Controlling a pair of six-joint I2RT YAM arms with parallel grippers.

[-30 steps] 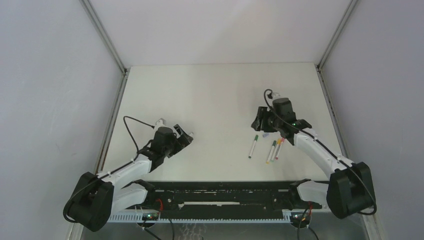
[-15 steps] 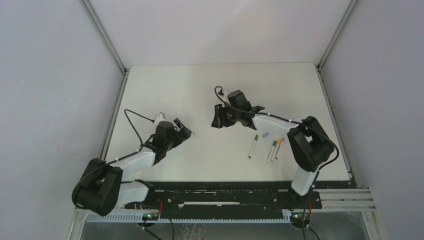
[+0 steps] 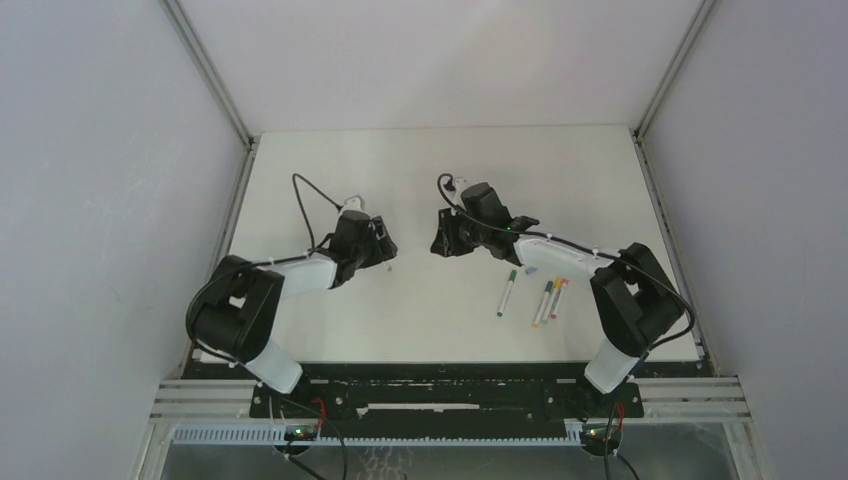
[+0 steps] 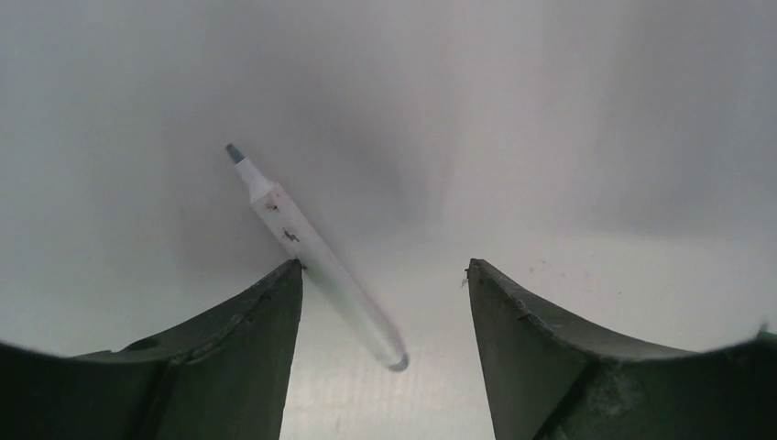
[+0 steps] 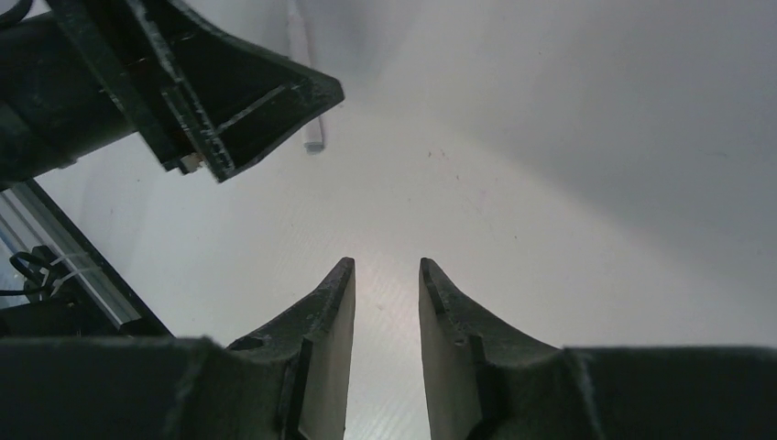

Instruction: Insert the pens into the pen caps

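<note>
In the left wrist view a white pen with no cap lies on the table, its small bluish tip pointing away to the upper left. Its rear half lies between the fingers of my left gripper, which is open, and the left fingertip touches the barrel. In the top view the left gripper is left of centre. My right gripper faces it a short way off. It is open by a narrow gap with nothing between the fingers. A small pale bluish cap lies to the right.
Four more pens lie at the right: two with a green end, one with a yellow end and one with a pink end. The right wrist view shows the left gripper's body and the white pen's rear end.
The left gripper has swung up and to the right over the white pen and its jaws have narrowed. The right gripper has moved left, away from the pen group, and has narrowed too.
</note>
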